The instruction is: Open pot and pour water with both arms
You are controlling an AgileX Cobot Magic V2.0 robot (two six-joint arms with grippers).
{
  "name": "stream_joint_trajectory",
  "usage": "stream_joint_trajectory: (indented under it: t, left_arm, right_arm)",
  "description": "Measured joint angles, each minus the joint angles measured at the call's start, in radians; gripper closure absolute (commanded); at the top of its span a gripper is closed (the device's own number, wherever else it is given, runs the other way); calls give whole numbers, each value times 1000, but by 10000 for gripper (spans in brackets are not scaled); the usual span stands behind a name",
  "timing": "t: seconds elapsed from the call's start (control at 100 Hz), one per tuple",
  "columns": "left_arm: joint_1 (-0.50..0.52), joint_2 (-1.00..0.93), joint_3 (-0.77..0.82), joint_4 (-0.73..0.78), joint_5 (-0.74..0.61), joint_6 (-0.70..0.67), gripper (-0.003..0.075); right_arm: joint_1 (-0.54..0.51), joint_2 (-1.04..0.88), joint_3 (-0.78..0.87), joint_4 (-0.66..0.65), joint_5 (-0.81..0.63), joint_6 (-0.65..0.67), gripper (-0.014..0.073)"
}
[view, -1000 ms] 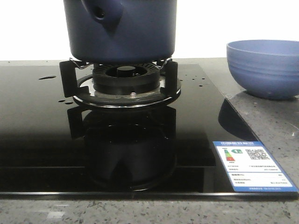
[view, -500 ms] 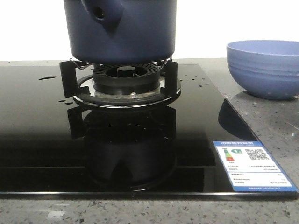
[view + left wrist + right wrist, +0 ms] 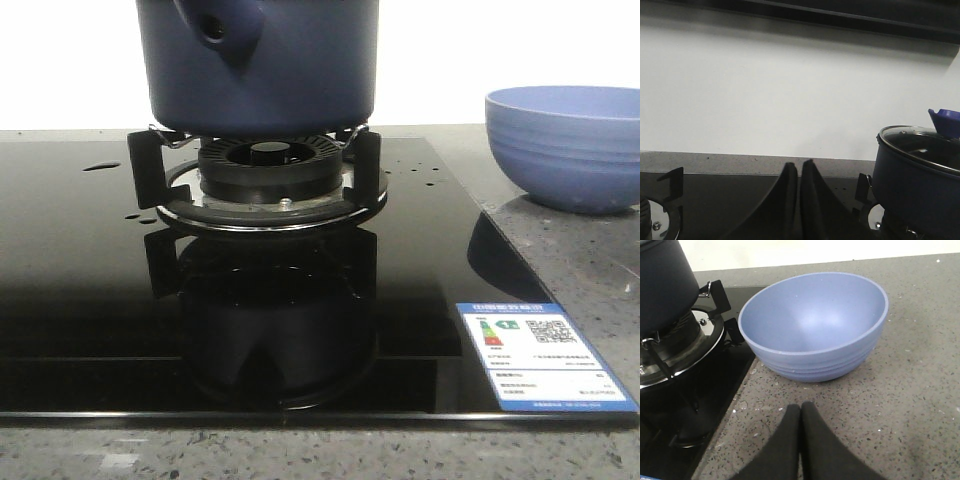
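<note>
Pot (image 3: 262, 65) sits on the burner grate (image 3: 256, 180) of the black glass hob (image 3: 90, 290), glass lid (image 3: 920, 145) still on. Small water drops (image 3: 100, 166) lie on the glass left of the burner. Pale blue ribbed bowl (image 3: 812, 325) stands empty on the grey table (image 3: 900, 405), right of the hob. Left claw (image 3: 799, 172): fingers pressed together, empty, near the pot. Right claw (image 3: 800, 415): closed, empty, just before the bowl.
</note>
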Motion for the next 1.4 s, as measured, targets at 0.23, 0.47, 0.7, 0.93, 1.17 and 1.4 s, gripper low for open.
stream_joint_trajectory:
  t: [0.23, 0.47, 0.7, 0.93, 1.17, 1.4]
  left_arm:
    - [0, 0, 0, 0, 0, 0, 739]
    - [25, 0, 45, 308, 0, -240, 739]
    - [127, -78, 213, 823, 23, -792, 739]
    - [173, -237, 309, 858, 95, -843, 739]
    - [237, -298, 309, 857, 197, -848, 739]
    - [237, -298, 309, 837, 214, -848, 739]
  right_arm:
    - [0, 0, 0, 2, 0, 0, 654]
    - [0, 0, 0, 2, 2, 0, 654]
    - [0, 0, 0, 2, 2, 0, 654]
    - [0, 0, 0, 2, 2, 0, 654]
    - [0, -2, 0, 2, 2, 0, 654]
    - [0, -2, 0, 2, 4, 0, 654]
